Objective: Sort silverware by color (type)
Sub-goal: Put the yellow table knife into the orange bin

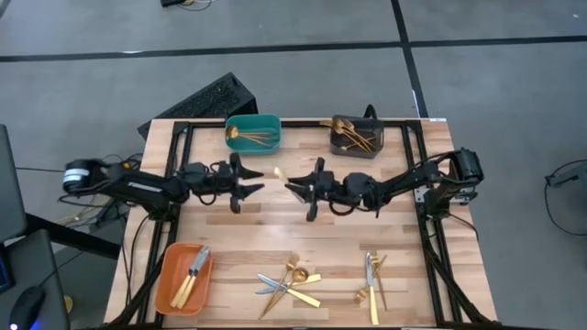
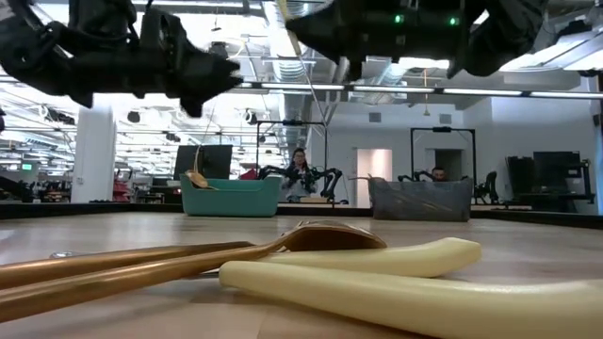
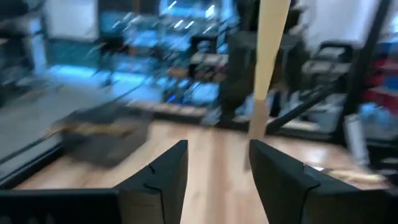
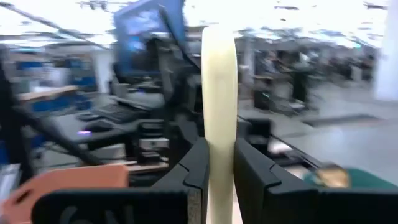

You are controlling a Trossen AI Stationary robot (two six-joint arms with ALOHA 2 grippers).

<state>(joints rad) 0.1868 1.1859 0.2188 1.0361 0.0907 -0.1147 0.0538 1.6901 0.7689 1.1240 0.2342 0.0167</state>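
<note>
Knife (image 4: 219, 106) stands clamped by its pale handle in the right gripper (image 1: 303, 190); left gripper (image 1: 249, 179), at nine o'clock, gapes empty.

Counted on the table: three bins, one teal plastic bin (image 1: 253, 131), one dark grey bin (image 1: 356, 137), one orange tray (image 1: 182, 279); two dark robot arms.

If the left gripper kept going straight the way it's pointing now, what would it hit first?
Probably the right gripper, which faces the left gripper and holds a pale-handled knife between them. Depth is hard to judge.
</note>
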